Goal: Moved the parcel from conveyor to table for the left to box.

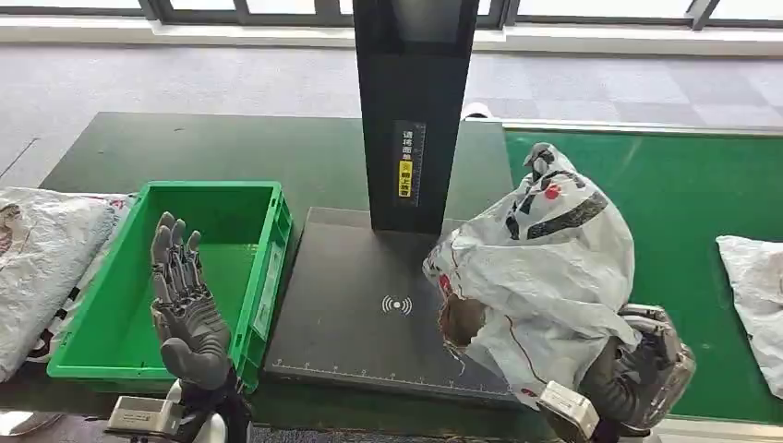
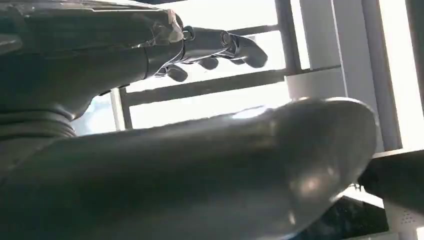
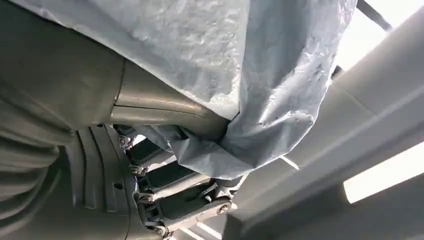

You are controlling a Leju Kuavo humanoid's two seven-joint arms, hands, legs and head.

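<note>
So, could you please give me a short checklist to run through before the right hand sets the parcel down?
1. Right hand holds the crumpled white plastic parcel from below: ok.
2. Fingers wrapped firmly in the plastic: cannot tell, the fold hides the contact.
3. Parcel over the dark flat scanner plate: ok, though part overhangs toward the green conveyor belt.
4. Black upright scanner post beside the parcel: not ok, very close.
5. Left hand open and holding nothing, raised over the green plastic crate: ok.
</note>
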